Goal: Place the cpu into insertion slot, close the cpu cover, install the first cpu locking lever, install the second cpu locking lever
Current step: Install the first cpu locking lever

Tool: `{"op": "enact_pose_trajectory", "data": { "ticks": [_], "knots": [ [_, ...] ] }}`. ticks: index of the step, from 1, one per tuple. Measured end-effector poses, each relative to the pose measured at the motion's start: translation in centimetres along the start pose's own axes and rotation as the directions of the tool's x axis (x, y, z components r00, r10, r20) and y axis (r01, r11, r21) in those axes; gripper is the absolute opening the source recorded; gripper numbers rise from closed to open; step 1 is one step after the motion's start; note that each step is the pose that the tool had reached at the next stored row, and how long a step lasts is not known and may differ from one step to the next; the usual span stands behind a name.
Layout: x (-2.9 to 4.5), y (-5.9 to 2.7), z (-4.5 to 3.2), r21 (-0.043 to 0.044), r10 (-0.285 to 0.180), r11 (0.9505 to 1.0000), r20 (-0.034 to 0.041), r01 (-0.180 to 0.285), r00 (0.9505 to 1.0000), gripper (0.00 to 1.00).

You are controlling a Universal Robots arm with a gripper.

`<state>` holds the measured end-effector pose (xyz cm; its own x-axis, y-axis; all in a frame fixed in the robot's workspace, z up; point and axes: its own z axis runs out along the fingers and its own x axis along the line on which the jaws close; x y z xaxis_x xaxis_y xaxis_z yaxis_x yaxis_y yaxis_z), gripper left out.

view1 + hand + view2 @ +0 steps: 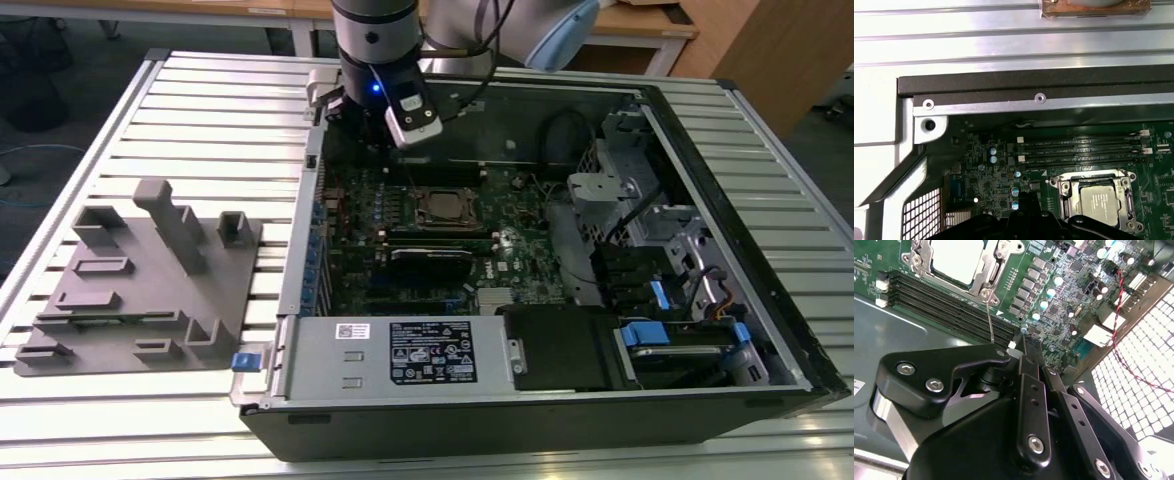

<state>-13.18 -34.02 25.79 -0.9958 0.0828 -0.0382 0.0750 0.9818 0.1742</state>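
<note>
To the exterior view's left of the slot (447, 209), well apart from it on the desk (200, 120), sits a grey fixture (147, 280). Nearer the slot I have the hand (1024, 337) over the board, fingers together and, as far as I can see, clamped on nothing. The cpu (1102, 200) lies in the slot with the cover (990, 267) down round its edges. A thin wire lever (989, 315) rises from the slot's corner, between slot and hand. I'd judge the lever springy and slippery, best taken near its free end. The cpu itself I'd judge light and fragile.
</note>
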Motion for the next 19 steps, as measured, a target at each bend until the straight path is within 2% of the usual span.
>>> {"op": "enact_pose_trajectory", "data": {
  "ticks": [8, 19],
  "knots": [
    [-0.39, -0.01, 0.45, -0.0009, 0.0, 1.0, -0.0002, 0.0, 1.0, 0.1],
    [-0.41, 0.68, 0.67, -0.0015, 0.0, 1.0, -0.0002, 0.0, 1.0, 0.1]
  ]
}}
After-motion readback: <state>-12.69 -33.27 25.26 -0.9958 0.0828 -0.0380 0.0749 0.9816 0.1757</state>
